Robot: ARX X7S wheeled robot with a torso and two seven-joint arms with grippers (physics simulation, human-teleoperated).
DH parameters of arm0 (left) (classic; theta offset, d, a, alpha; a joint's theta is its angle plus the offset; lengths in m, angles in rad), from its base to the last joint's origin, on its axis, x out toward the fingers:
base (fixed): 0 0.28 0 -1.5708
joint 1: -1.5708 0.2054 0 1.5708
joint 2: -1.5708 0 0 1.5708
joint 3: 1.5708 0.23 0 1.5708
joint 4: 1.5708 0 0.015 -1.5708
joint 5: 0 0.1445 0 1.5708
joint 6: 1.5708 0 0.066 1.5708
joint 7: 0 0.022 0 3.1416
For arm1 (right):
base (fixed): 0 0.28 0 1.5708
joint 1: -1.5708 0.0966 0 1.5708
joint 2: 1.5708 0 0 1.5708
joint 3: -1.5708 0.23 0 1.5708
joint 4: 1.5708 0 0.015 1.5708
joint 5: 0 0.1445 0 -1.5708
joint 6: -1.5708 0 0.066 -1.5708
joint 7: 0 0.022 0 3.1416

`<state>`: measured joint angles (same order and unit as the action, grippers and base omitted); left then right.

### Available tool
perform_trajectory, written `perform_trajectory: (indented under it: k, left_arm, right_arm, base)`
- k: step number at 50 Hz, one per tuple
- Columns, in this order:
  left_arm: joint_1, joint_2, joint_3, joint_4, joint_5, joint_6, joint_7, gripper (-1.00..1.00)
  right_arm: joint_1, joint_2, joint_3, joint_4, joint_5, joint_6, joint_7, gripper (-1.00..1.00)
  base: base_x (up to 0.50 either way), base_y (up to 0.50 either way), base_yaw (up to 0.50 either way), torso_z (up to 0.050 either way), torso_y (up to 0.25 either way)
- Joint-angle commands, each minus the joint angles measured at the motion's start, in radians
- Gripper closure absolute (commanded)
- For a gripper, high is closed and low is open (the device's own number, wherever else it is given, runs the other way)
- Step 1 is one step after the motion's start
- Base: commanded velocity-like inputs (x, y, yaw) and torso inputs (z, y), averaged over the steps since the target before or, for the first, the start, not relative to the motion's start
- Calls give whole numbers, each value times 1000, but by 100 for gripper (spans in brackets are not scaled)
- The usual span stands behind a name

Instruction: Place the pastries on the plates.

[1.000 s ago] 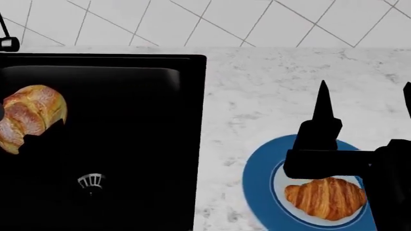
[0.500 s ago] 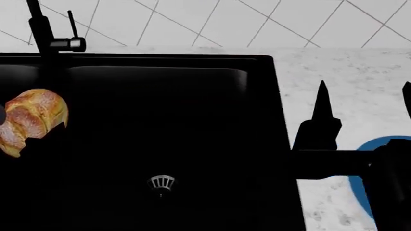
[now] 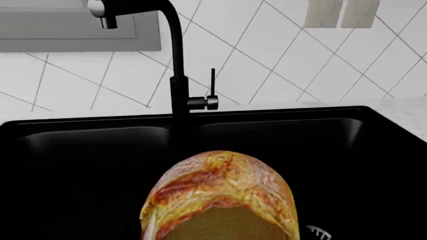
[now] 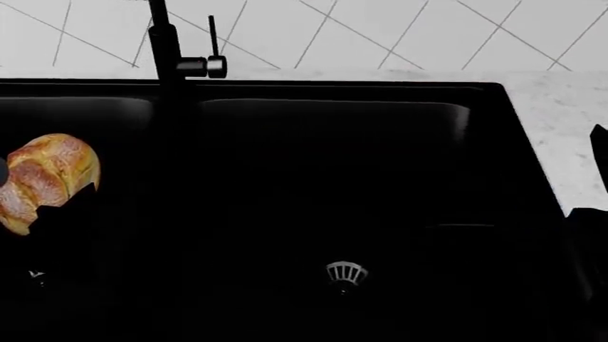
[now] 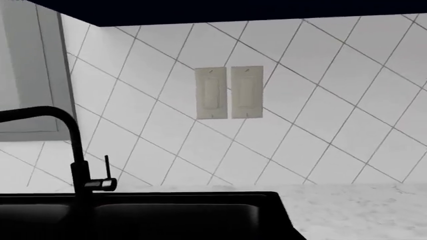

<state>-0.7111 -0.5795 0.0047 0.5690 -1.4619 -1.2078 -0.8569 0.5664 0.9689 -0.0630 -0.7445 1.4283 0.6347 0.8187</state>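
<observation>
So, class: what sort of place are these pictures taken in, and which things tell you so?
Most likely a kitchen. A black sink with a tall black tap sits in a pale marble worktop below a white tiled wall, and a bread roll hangs above the basin.

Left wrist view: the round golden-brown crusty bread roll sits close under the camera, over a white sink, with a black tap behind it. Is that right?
Not quite. The sink is black, not white, as the left wrist view shows. The rest holds: the round golden-brown crusty bread roll sits close under the camera, with the black tap behind it.
</observation>
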Motion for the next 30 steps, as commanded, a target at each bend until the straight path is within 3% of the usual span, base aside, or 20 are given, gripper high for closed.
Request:
perform_trajectory:
  k: [1, 30]
  left_arm:
    - [1, -1, 7, -8, -9, 20, -8, 100]
    - [-6, -1, 32, -22, -3, 33, -12, 100]
  right_arm:
    - [4, -5, -9, 2, -4, 3, -4, -100]
    - [21, -2, -19, 3, -4, 13, -15, -100]
  base:
    - [0, 500, 0, 0, 0]
    - [0, 500, 0, 0, 0]
